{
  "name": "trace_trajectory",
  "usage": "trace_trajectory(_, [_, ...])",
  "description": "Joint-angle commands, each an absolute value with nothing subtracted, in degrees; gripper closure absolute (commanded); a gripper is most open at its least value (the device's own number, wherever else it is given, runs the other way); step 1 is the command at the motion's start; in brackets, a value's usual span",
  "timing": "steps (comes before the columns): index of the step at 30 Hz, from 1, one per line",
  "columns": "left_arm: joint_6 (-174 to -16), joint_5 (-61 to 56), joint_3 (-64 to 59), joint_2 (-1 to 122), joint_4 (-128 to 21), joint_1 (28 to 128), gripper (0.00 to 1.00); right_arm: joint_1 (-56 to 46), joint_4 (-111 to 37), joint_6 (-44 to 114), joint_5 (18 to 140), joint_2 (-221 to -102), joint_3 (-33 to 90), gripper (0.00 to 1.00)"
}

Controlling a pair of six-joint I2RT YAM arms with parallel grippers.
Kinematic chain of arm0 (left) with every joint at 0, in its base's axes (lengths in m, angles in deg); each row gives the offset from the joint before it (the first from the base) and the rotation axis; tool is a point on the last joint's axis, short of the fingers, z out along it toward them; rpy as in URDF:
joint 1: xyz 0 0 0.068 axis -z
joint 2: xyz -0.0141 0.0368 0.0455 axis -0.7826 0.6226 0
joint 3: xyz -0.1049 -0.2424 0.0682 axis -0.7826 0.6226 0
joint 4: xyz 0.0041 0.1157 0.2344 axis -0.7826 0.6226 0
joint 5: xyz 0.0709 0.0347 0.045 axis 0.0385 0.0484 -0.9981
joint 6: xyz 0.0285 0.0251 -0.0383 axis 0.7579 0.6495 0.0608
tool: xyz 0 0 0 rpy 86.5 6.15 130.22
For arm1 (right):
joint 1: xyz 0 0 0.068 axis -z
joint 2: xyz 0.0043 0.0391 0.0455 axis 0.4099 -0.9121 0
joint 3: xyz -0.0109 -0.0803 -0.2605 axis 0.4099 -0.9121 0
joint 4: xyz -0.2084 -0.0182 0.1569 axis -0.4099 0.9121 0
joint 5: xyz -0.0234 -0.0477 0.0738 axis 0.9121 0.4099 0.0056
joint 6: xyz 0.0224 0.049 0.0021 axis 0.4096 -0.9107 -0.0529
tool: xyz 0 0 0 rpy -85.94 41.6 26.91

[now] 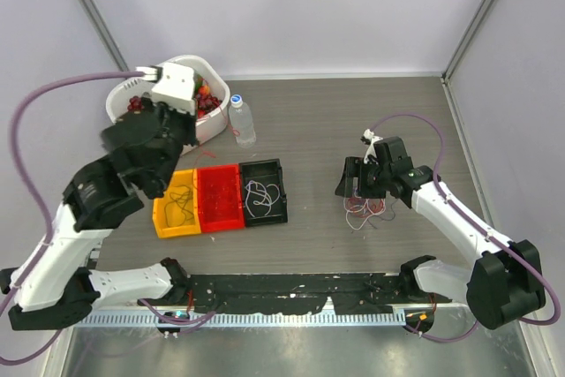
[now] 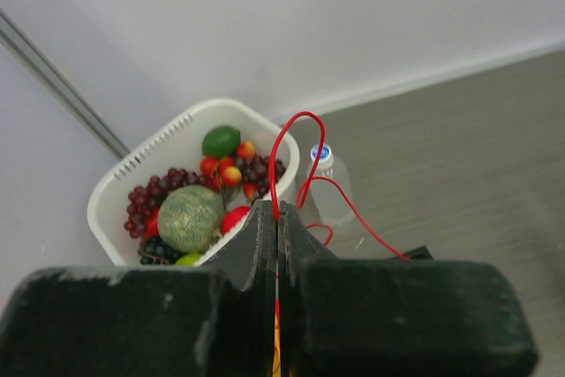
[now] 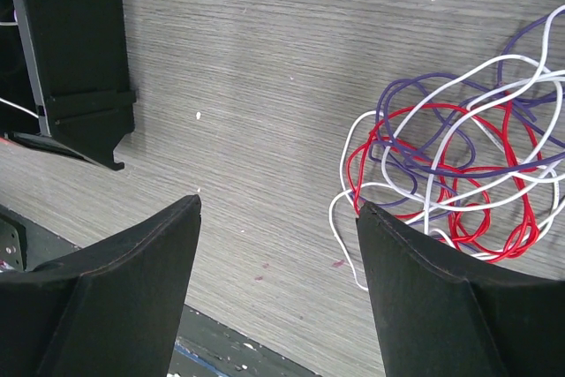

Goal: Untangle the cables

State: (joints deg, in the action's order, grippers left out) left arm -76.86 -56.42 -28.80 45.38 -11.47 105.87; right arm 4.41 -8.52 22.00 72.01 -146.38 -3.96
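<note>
In the left wrist view my left gripper is shut on a thin red cable, which loops up out of the jaws and trails down to the right. In the top view the raised left arm hides this gripper's fingertips. A tangle of red, white and purple cables lies on the table at the right and also shows in the right wrist view. My right gripper is open and empty just left of the tangle; in the right wrist view the gripper has its right finger at the tangle's edge.
Yellow, red and black bins stand side by side mid-table. A white cable lies in the black bin and a dark one in the yellow. A white fruit basket and a clear bottle stand behind.
</note>
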Motion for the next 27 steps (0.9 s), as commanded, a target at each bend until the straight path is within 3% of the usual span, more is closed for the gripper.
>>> trace_trajectory(1, [-84.82, -60.00, -21.07, 46.10, -5.53, 105.46, 1.00, 4.25, -8.90, 22.83, 73.61, -146.21, -3.46, 0.24])
trace_trajectory(4, [-92.89, -60.37, -12.55, 45.23, -2.97, 103.62, 1.00, 4.25, -8.91, 22.83, 73.61, -147.18, -3.37, 0.24])
trace_trajectory(14, [-122.44, -40.78, 10.49, 41.09, -7.44, 87.54, 1.00, 4.25, -8.90, 22.83, 73.35, -147.10, -3.54, 0.24])
trace_trajectory(20, [-134.14, -30.94, 18.75, 46.36, -11.13, 79.19, 1.00, 4.25, -9.17, 22.92, 73.61, -146.74, -3.72, 0.24])
trace_trajectory(27, [-135.11, -24.60, 22.45, 57.34, -19.66, 77.25, 1.00, 4.16, -9.78, 22.83, 73.26, -148.50, -3.81, 0.24])
